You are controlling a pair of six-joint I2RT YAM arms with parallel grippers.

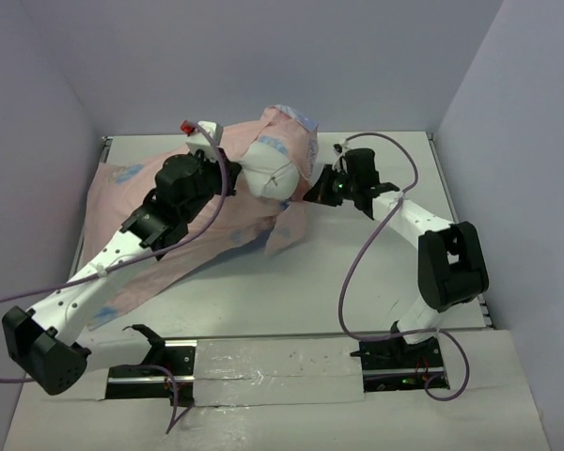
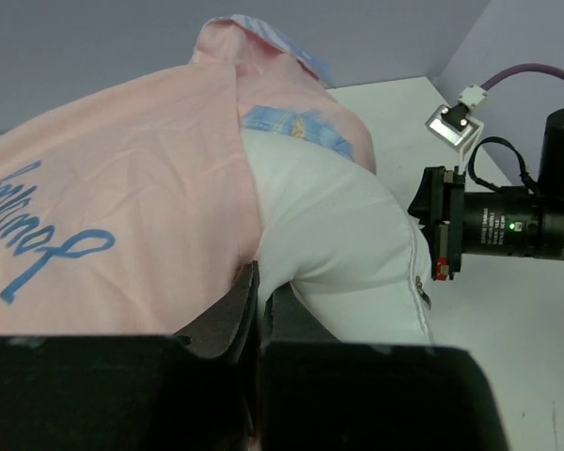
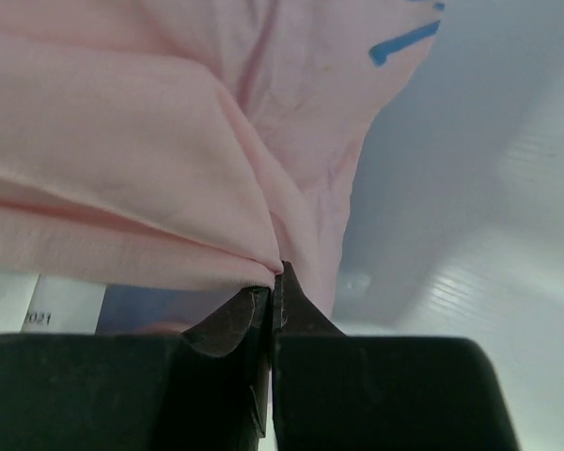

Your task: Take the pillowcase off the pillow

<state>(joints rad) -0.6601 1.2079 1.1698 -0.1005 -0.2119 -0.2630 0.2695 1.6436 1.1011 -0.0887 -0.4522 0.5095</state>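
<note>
From above, the pale pink pillowcase lies spread over the left half of the table. It bunches up at the far middle, where the white pillow bulges out of its mouth. The left gripper sits against the near-left side of that bulge and the right gripper just beside its right. Most of the pillow looks to be inside the cover, but the left arm crosses over it, so I can't tell how far it reaches.

In the left wrist view, the left gripper has its fingers pressed together right where pink cloth meets white. I can't tell whether it nips the pillow, the cover's hem or both. The right arm's wrist hangs just to the right of the bulge.

In the right wrist view, the right gripper is clamped on a thin fold of the pink fabric at the very tips. The rest of the cloth fills the top of the view, and the pillow isn't visible here.

The worry from here is that so shallow a pinch could slip free under a hard pull. And if the left gripper has caught the cover along with the pillow, pulling would probably drag the whole bundle instead of peeling the cover off.
</note>
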